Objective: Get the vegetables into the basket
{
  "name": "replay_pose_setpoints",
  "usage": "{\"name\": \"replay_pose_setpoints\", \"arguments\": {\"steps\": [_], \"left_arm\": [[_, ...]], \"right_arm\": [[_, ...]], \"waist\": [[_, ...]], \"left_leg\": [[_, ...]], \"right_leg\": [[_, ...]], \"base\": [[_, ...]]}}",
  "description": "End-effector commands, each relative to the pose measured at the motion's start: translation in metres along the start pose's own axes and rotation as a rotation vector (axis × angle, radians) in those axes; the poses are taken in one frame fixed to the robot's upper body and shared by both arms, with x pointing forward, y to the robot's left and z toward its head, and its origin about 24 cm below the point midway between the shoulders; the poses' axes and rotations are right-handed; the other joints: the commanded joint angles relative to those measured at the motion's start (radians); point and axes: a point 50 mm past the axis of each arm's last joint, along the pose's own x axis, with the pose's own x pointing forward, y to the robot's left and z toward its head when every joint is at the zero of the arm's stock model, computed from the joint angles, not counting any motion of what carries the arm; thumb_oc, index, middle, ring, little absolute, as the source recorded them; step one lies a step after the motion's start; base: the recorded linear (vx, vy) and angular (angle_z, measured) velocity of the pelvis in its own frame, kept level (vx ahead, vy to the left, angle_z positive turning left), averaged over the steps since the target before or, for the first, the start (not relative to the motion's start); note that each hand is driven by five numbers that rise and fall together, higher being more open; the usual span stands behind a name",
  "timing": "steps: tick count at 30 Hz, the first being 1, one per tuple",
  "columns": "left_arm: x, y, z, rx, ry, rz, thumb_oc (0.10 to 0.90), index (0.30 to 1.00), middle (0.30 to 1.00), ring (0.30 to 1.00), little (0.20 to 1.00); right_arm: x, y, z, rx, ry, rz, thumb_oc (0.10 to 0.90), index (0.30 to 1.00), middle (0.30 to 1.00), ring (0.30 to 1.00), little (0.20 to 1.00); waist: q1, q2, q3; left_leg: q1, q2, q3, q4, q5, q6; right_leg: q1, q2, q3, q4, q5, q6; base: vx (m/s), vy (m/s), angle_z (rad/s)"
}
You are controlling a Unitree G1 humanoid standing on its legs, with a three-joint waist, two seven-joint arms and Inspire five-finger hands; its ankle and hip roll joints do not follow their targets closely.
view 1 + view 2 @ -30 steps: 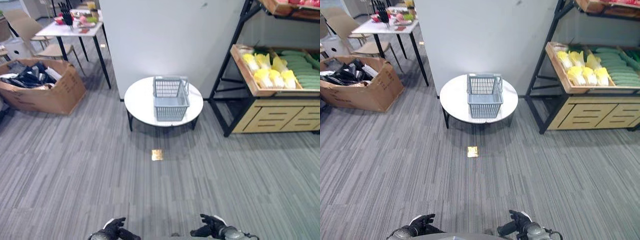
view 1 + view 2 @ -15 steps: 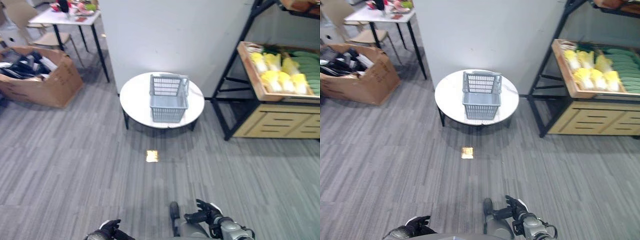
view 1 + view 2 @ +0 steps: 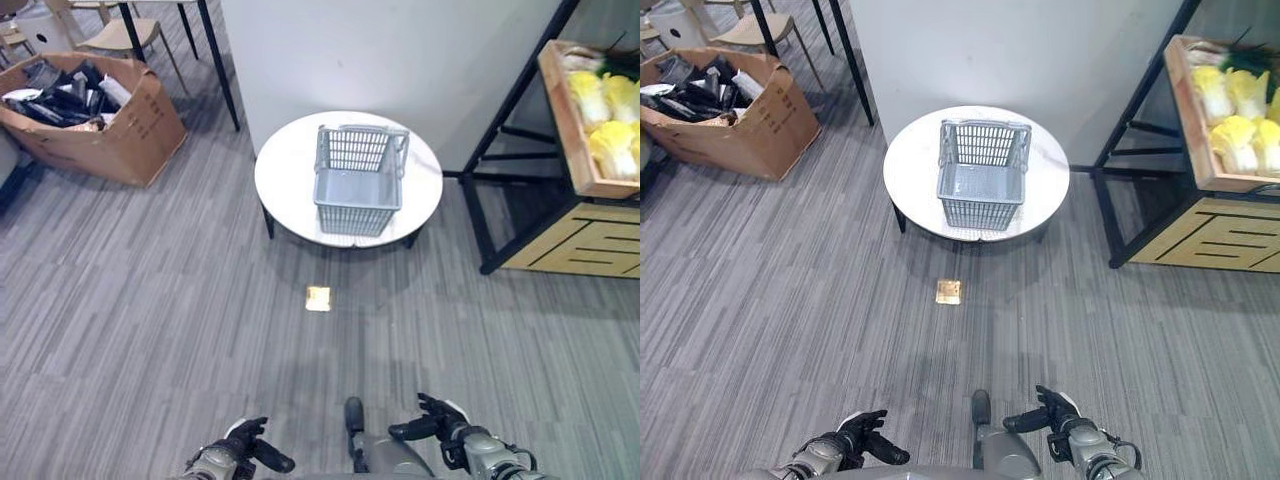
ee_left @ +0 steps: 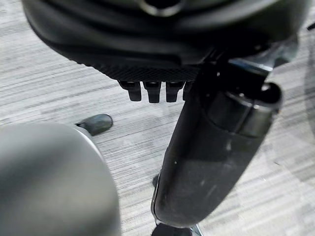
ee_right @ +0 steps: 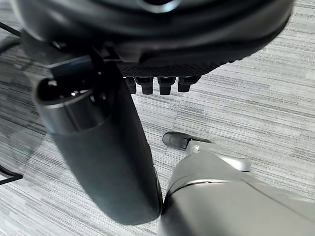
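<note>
A grey plastic basket [image 3: 360,180] stands empty on a round white table [image 3: 290,175] ahead of me. Yellow cabbages [image 3: 605,120] lie in a wooden tray on the shelf at the far right, with green leaves behind them. My left hand [image 3: 240,455] hangs low at the near edge of the view, well short of the table, fingers relaxed and holding nothing. My right hand [image 3: 440,430] hangs beside it, also open and empty. In the wrist views the left hand [image 4: 211,162] and the right hand [image 5: 98,147] show over bare grey floor.
The black-framed shelf [image 3: 500,170] with a wooden cabinet stands right of the table. A cardboard box [image 3: 90,115] of dark items sits at the far left, by a chair and black table legs. A white wall rises behind the table. A small brass plate [image 3: 318,298] lies in the floor.
The whole picture has shifted: the camera has moved, so the table and basket sit nearer and the shelf further right. Both hands stay low and empty.
</note>
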Motion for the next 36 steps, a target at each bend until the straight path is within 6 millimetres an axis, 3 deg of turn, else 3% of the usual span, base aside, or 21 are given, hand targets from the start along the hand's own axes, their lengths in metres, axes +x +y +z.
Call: {"name": "replay_pose_setpoints", "arguments": {"steps": [1, 2, 3, 4, 5, 8, 9, 11, 14, 15, 16, 19, 23, 26, 29, 36], "left_arm": [[-0.003, 0.015, -0.007, -0.045, 0.001, 0.043, 0.9, 1.0, 1.0, 1.0, 1.0], [-0.003, 0.016, -0.008, -0.055, 0.002, 0.047, 0.9, 1.0, 1.0, 1.0, 1.0], [-0.003, 0.016, -0.008, -0.055, 0.002, 0.047, 0.9, 1.0, 1.0, 1.0, 1.0], [-0.004, 0.019, -0.008, -0.057, 0.001, 0.052, 0.9, 1.0, 1.0, 1.0, 1.0], [-0.004, 0.02, -0.006, -0.054, -0.004, 0.054, 0.9, 1.0, 1.0, 1.0, 1.0], [-0.003, 0.02, -0.002, -0.048, -0.02, 0.052, 0.9, 1.0, 1.0, 1.0, 1.0], [-0.003, 0.022, 0.003, -0.062, -0.035, 0.059, 0.9, 1.0, 1.0, 1.0, 1.0], [-0.003, 0.021, -0.003, -0.08, -0.02, 0.068, 0.9, 1.0, 1.0, 1.0, 1.0], [-0.005, 0.019, -0.013, -0.112, 0.005, 0.072, 0.9, 1.0, 1.0, 1.0, 1.0], [-0.006, 0.018, -0.019, -0.117, 0.022, 0.071, 0.9, 1.0, 1.0, 1.0, 1.0], [-0.006, 0.017, -0.02, -0.118, 0.024, 0.071, 0.9, 1.0, 1.0, 1.0, 1.0], [-0.007, 0.019, -0.025, -0.119, 0.038, 0.074, 0.9, 1.0, 1.0, 1.0, 1.0], [-0.007, 0.022, -0.023, -0.136, 0.024, 0.082, 0.9, 1.0, 1.0, 1.0, 1.0], [-0.008, 0.027, -0.022, -0.12, 0.024, 0.094, 0.9, 1.0, 1.0, 1.0, 1.0], [-0.008, 0.035, -0.02, -0.136, 0.021, 0.125, 0.9, 1.0, 1.0, 1.0, 1.0], [-0.011, 0.036, -0.032, -0.117, 0.067, 0.126, 0.9, 1.0, 1.0, 1.0, 1.0]], "right_arm": [[-0.008, 0.004, -0.039, -0.004, 0.11, 0.008, 0.9, 1.0, 1.0, 1.0, 1.0], [-0.009, 0.003, -0.042, -0.001, 0.121, 0.007, 0.9, 1.0, 1.0, 1.0, 1.0], [-0.009, 0.003, -0.042, -0.001, 0.121, 0.008, 0.9, 1.0, 1.0, 1.0, 1.0], [-0.01, 0.002, -0.045, 0.001, 0.126, 0.009, 0.9, 1.0, 1.0, 1.0, 1.0], [-0.01, 0.001, -0.046, 0.0, 0.127, 0.007, 0.9, 1.0, 1.0, 1.0, 1.0], [-0.012, -0.004, -0.048, -0.022, 0.141, -0.001, 0.9, 1.0, 1.0, 1.0, 1.0], [-0.012, -0.008, -0.047, -0.019, 0.146, -0.016, 0.9, 1.0, 1.0, 1.0, 1.0], [-0.012, -0.01, -0.048, -0.009, 0.153, -0.028, 0.9, 1.0, 1.0, 1.0, 1.0], [-0.012, -0.01, -0.048, -0.026, 0.15, -0.031, 0.9, 1.0, 1.0, 1.0, 1.0], [-0.012, -0.009, -0.047, -0.03, 0.145, -0.028, 0.9, 1.0, 1.0, 1.0, 1.0], [-0.012, -0.009, -0.047, -0.028, 0.144, -0.027, 0.9, 1.0, 1.0, 1.0, 1.0], [-0.012, -0.007, -0.047, -0.031, 0.151, -0.016, 0.9, 1.0, 1.0, 1.0, 1.0], [-0.01, 0.001, -0.045, -0.03, 0.142, 0.008, 0.9, 1.0, 1.0, 1.0, 1.0], [-0.006, 0.01, -0.037, -0.066, 0.126, 0.044, 0.9, 1.0, 1.0, 1.0, 1.0], [-0.001, 0.023, -0.018, -0.122, 0.077, 0.086, 0.9, 1.0, 1.0, 1.0, 1.0], [0.0, 0.027, -0.018, -0.129, 0.082, 0.099, 0.9, 1.0, 1.0, 1.0, 1.0]], "waist": [[-0.012, -0.035, 0.015], [-0.01, -0.033, 0.018], [-0.011, -0.033, 0.019], [-0.005, -0.041, 0.032], [-0.004, -0.053, 0.042], [0.01, -0.074, 0.062], [0.023, -0.088, 0.06], [0.044, -0.097, 0.054], [0.074, -0.084, 0.04], [0.088, -0.079, 0.034], [0.095, -0.078, 0.03], [0.106, -0.081, 0.017], [0.107, -0.109, -0.013], [0.11, -0.127, -0.02], [0.141, -0.158, -0.023], [0.156, -0.183, -0.037]], "left_leg": [[0.048, -0.082, 0.027, 0.034, 0.139, 0.015], [0.029, -0.08, 0.024, 0.089, 0.183, -0.006], [0.029, -0.08, 0.022, 0.091, 0.183, -0.006], [-0.018, -0.096, 0.018, 0.188, 0.244, -0.029], [-0.048, -0.1, 0.028, 0.259, 0.272, -0.031], [-0.116, -0.119, 0.058, 0.317, 0.252, -0.007], [-0.197, -0.124, 0.105, 0.259, 0.216, 0.018], [-0.238, -0.128, 0.132, 0.162, 0.165, 0.035], [-0.316, -0.113, 0.106, 0.021, 0.247, 0.028], [-0.344, -0.101, 0.111, -0.03, 0.297, 0.015], [-0.349, -0.1, 0.117, -0.035, 0.302, 0.014], [-0.328, -0.1, 0.133, -0.024, 0.281, 0.025], [-0.327, -0.129, 0.169, 0.04, 0.222, 0.061], [-0.315, -0.131, 0.215, 0.065, 0.186, 0.08], [-0.304, -0.142, 0.245, 0.068, 0.15, 0.101], [-0.254, -0.166, 0.256, 0.046, 0.116, 0.118]], "right_leg": [[0.005, -0.037, 0.073, 0.081, -0.052, 0.062], [0.026, -0.03, 0.07, 0.079, -0.06, 0.053], [0.027, -0.031, 0.069, 0.079, -0.06, 0.053], [0.062, -0.029, 0.068, 0.073, -0.069, 0.04], [0.074, -0.032, 0.071, 0.074, -0.075, 0.03], [0.11, -0.048, 0.082, 0.072, -0.086, 0.027], [0.147, -0.064, 0.092, 0.059, -0.09, 0.035], [0.191, -0.068, 0.115, 0.041, -0.108, 0.047], [0.246, -0.051, 0.155, 0.022, -0.142, 0.053], [0.286, -0.041, 0.189, 0.018, -0.167, 0.053], [0.303, -0.041, 0.203, 0.016, -0.177, 0.055], [0.338, -0.048, 0.23, 0.016, -0.203, 0.063], [0.352, -0.11, 0.259, 0.028, -0.216, 0.097], [0.325, -0.136, 0.289, 0.04, -0.196, 0.117], [0.28, -0.162, 0.286, 0.04, -0.144, 0.149], [0.271, -0.188, 0.265, 0.045, -0.087, 0.183]], "base": [[0.19, -0.201, 0.33], [0.11, -0.116, 0.36], [0.12, -0.15, 0.34], [0.11, -0.137, 0.25], [0.15, -0.19, 0.18], [0.13, -0.097, 0.02], [0.25, -0.023, -0.14], [0.34, 0.021, 0.27], [0.33, 0.079, -0.09], [0.36, 0.11, -0.48], [0.29, 0.092, -0.7], [0.22, 0.139, -1.11], [0.15, 0.19, -0.63], [0.08, 0.18, -0.65], [0.04, 0.14, -0.64], [0.05, 0.052, -0.12]]}}
